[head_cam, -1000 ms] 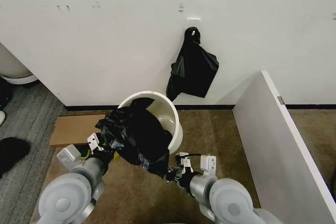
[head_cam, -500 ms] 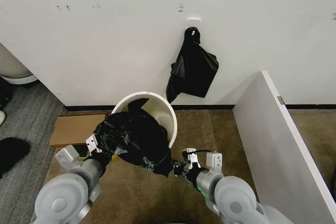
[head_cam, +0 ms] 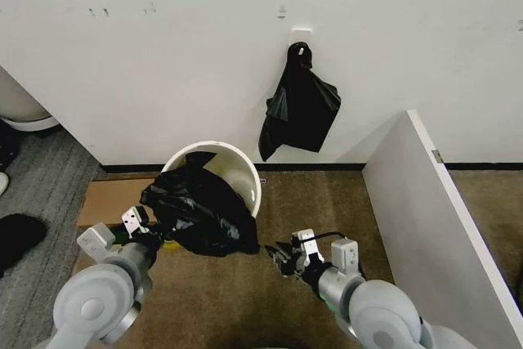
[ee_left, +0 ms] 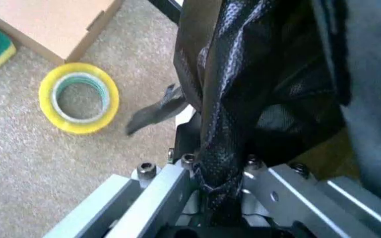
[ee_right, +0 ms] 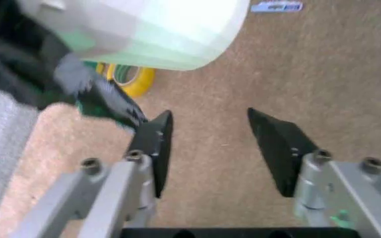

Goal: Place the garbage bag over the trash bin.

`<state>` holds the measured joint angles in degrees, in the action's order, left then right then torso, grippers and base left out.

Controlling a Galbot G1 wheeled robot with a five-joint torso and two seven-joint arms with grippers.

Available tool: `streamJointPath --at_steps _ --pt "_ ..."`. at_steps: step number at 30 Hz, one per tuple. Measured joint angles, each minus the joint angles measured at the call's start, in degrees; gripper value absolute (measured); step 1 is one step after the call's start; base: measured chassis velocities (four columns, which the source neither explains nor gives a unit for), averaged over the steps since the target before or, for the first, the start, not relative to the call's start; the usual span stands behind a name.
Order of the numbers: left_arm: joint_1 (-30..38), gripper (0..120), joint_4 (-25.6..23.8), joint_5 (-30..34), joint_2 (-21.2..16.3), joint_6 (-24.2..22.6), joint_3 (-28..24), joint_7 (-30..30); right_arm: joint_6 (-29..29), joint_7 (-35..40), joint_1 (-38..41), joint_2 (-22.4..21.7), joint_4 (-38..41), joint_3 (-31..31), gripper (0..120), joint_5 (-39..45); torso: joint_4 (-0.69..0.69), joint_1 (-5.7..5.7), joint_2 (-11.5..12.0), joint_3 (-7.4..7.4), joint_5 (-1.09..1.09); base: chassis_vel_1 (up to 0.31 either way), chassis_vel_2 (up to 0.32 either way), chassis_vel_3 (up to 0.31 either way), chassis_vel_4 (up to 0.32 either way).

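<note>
Two arms: both low at the near edge of the head view, either side of the bin.
Bin (head_cam: 245, 176): round, cream-white, on the brown carpet against the far wall, left of centre; its far and right rim are bare, and pale inner wall shows on the right.
In the bin: part of the bag (head_cam: 200, 210) sits in the mouth at the left and near side; how deep it goes I cannot tell.
Bag: black, crinkled, draped over the bin's near-left rim and held up outside it, above the carpet.
Left gripper (head_cam: 140, 228): just left of the bag's lower edge; in the left wrist view a twisted strand of the bag (ee_left: 227, 129) runs down between its fingers, clamped tight.
Right gripper (head_cam: 283, 259): near side, right of the bag, apart from it; in the right wrist view its black fingers (ee_right: 156, 141) stand spread over bare carpet with nothing between them.
Tape roll (ee_left: 78, 98): yellow, flat on the carpet just beside the bin's base, on its left.
Cardboard (head_cam: 110, 200): flat, left of the bin, by the wall.
Hook bag (head_cam: 301, 112): second black bag hanging on the far wall, right of the bin.
Panel (head_cam: 433, 218): white, on the right.
</note>
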<state>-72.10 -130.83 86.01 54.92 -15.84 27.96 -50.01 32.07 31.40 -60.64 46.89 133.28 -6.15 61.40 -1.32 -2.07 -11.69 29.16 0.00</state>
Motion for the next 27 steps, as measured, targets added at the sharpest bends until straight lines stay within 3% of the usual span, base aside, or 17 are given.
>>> streamJointPath --at_steps 5,8,13,14,18,27 --pt "1.0 0 1.1 -0.4 -0.2 0.5 -0.1 -0.1 0.3 -1.9 -2.4 -2.9 3.4 1.1 68 -6.7 0.0 0.0 0.0 0.0 0.0 0.0 0.0 0.0 0.0" --pt "1.3 0 1.6 -0.6 -0.3 0.5 -0.1 -0.2 0.0 -3.4 -3.6 -4.4 4.7 1.5 75 -11.4 0.0 0.0 0.0 0.0 0.01 0.0 0.0 0.0 0.0" --pt "1.4 0 2.2 -1.5 -0.6 0.6 0.3 -0.6 -5.8 -9.2 -4.1 -7.4 5.8 2.0 95 -24.4 0.01 0.0 0.0 0.0 0.01 0.0 0.0 0.0 0.0" --pt "1.4 0 2.2 -1.5 -0.6 0.6 0.3 -0.6 -5.8 -9.2 -4.1 -7.4 5.8 2.0 95 -24.4 0.01 0.0 0.0 0.0 0.01 0.0 0.0 0.0 0.0" --pt "2.0 0 2.5 -2.2 -0.6 0.7 -0.6 -0.8 -17.3 -18.1 -1.8 -9.7 4.3 2.1 100 -33.1 0.01 0.0 0.0 0.0 0.0 0.0 0.0 0.0 0.0" --pt "2.9 0 2.7 -3.5 -0.6 0.7 -3.0 -0.9 -27.7 -28.8 0.7 -11.2 3.3 1.9 100 -38.3 0.0 0.0 0.0 0.0 0.0 0.0 0.0 0.0 0.0"
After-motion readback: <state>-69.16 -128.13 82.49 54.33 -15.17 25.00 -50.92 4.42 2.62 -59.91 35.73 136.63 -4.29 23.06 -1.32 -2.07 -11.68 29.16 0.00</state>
